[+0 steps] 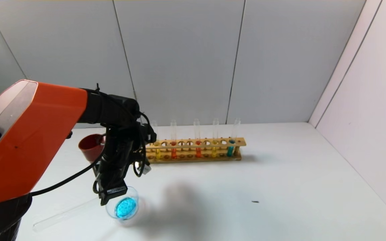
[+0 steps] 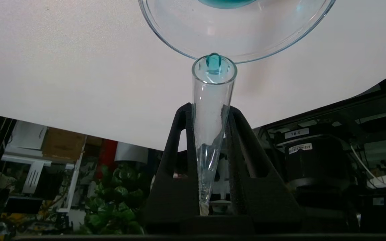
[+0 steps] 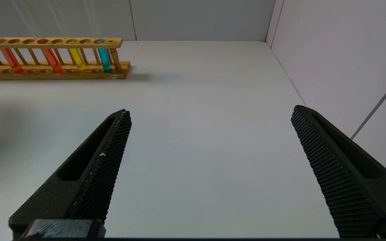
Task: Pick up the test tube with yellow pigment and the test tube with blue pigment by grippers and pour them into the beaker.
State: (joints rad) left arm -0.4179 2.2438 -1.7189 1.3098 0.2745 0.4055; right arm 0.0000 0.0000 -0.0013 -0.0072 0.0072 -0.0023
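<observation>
My left gripper [image 1: 112, 193] is shut on a clear test tube [image 2: 213, 87], tipped mouth-down at the rim of the beaker [image 2: 166, 36]. The tube is nearly drained, with a cyan-blue drop at its mouth. The beaker [image 1: 136, 197] holds a pool of blue liquid. In the left wrist view the gripper [image 2: 209, 108] clamps the tube on both sides. Another blue tube [image 1: 230, 149] and two yellow tubes [image 1: 214, 149] [image 1: 157, 151] stand in the wooden rack [image 1: 196, 157]. My right gripper [image 3: 209, 113] is open and empty above bare table, out of the head view.
The clear tube [image 1: 62, 216] left of the beaker is the one in my left gripper. A dark red cup [image 1: 90, 147] stands behind my left arm. Two orange-red tubes [image 1: 174, 152] sit in the rack. Walls close the back and right.
</observation>
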